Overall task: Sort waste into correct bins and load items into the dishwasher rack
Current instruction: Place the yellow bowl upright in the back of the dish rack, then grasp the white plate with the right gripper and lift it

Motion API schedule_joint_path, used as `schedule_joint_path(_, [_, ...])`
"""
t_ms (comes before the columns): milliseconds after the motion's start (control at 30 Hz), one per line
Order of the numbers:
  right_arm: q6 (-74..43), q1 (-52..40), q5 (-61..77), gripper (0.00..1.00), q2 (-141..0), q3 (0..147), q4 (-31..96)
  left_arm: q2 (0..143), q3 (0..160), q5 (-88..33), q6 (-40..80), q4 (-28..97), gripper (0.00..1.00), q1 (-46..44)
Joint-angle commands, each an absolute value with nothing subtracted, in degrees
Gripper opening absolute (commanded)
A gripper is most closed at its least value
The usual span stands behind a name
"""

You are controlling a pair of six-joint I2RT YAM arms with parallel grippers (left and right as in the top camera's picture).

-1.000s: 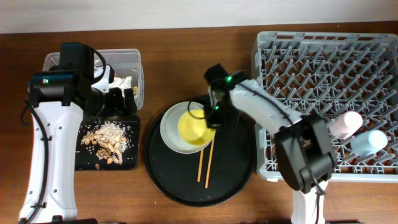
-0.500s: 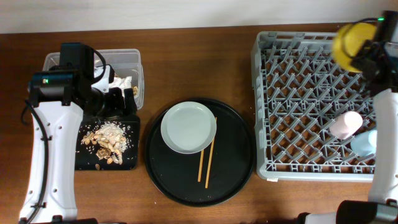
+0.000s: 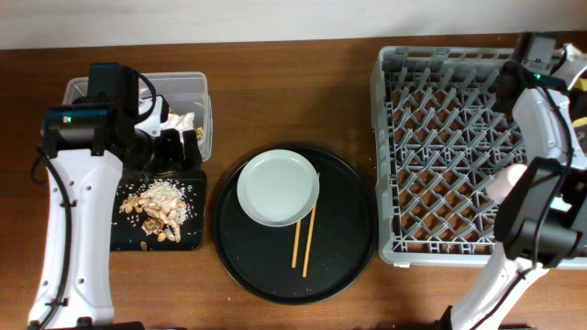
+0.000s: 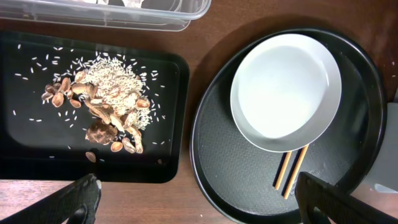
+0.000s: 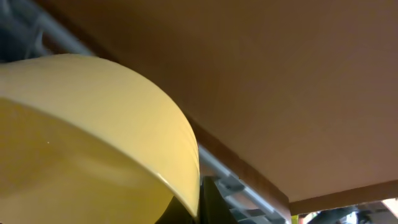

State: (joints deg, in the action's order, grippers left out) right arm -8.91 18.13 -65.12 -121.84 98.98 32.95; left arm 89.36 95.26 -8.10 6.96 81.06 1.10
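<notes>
My right gripper (image 5: 208, 202) is shut on the small yellow bowl (image 5: 93, 143), which fills the lower left of the right wrist view. In the overhead view that arm (image 3: 541, 69) is at the back right corner of the grey dishwasher rack (image 3: 440, 147), and only a yellow sliver (image 3: 581, 119) shows at the frame edge. The pink cup (image 3: 511, 181) lies in the rack; the blue cup is hidden. The pale grey plate (image 3: 278, 188) and the chopsticks (image 3: 303, 240) sit on the round black tray (image 3: 344, 229). My left gripper (image 4: 202, 208) is open and empty, above the table between the black rectangular tray (image 4: 25, 149) and the round tray.
The clear tub (image 3: 188, 87) holds the white tissue (image 3: 183, 121). The black rectangular tray (image 3: 124, 234) holds rice and brownish food bits (image 3: 160, 206). The plate (image 4: 286, 90) and chopsticks (image 4: 291, 174) also show in the left wrist view.
My right gripper has lifted the yellow bowl off the plate and carried it to the rack's back right corner, now mostly past the frame edge. The left arm has not moved.
</notes>
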Motion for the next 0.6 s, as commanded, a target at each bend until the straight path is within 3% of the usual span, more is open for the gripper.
schedule_joint_path(0, [-11.0,17.6,-62.2,0.04,-123.3,99.0,35.2,88.9,95.7,-8.1,6.9,81.1,0.99,1.3])
schedule_joint_path(133, [-11.4,15.7,-55.3,0.04,-123.3,98.9,39.8,88.9,95.7,-8.1,6.9,81.1,0.99,1.3])
schedule_joint_path(300, [-11.4,15.3,-29.0,0.1,-123.3,99.0,53.5,88.9,95.7,-8.1,6.9,81.1,0.99,1.3])
schedule_joint_path(367, [-11.4,15.3,-24.9,0.06,-122.6,99.1,57.2,88.9,95.7,-8.1,6.9,81.1,0.99,1.3])
schedule_joint_path(533, [-11.4,15.3,-22.7,0.06,-112.1,101.7,62.3,88.9,95.7,-8.1,6.9,81.6,0.99,1.3])
schedule_joint_path(567, [-11.4,15.3,-17.9,0.18,-108.0,102.7,63.2,88.9,95.7,-8.1,6.9,81.6,0.99,1.3])
